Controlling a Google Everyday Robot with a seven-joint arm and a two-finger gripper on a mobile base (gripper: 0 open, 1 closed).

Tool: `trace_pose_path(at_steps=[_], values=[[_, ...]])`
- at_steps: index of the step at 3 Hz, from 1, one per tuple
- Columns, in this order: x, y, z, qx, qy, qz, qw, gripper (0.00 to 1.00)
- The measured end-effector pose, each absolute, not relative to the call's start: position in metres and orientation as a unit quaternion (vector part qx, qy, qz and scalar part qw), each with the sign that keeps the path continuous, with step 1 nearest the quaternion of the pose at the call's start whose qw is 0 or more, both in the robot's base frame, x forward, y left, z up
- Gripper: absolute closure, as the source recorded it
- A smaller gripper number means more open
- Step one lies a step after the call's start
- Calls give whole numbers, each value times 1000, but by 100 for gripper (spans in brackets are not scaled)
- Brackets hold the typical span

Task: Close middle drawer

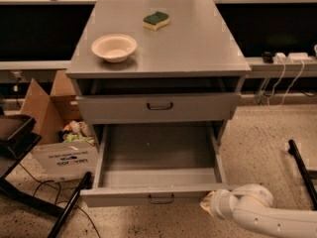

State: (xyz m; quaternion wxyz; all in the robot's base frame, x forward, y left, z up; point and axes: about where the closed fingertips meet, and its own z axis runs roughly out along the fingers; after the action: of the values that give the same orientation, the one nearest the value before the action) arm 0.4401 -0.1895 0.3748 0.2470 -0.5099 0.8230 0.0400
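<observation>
The middle drawer (158, 155) is a grey metal drawer pulled far out of the cabinet, its long tray empty. Its low, wide front panel (124, 198) faces me and carries a small dark handle (161, 199). My gripper (208, 205) sits at the end of the white arm (257, 213), low at the right. It is right at the front right corner of the drawer's panel; I cannot tell whether it touches. Above the open drawer, the grey drawer with the taller front panel (158, 108) is shut.
On the cabinet top (198, 43) stand a cream bowl (114, 47) and a green-and-yellow sponge (156, 20). A cardboard box (54, 133) with clutter sits on the floor at the left, with black legs and cables (64, 212) nearby. A black bar (302, 167) lies at the right.
</observation>
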Motion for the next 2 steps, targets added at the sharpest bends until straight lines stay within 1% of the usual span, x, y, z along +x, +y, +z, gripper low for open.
trace_pose_path(at_steps=[1, 2], values=[[440, -189, 375, -510, 823, 40, 247, 100], [460, -177, 380, -500, 819, 48, 278, 100]])
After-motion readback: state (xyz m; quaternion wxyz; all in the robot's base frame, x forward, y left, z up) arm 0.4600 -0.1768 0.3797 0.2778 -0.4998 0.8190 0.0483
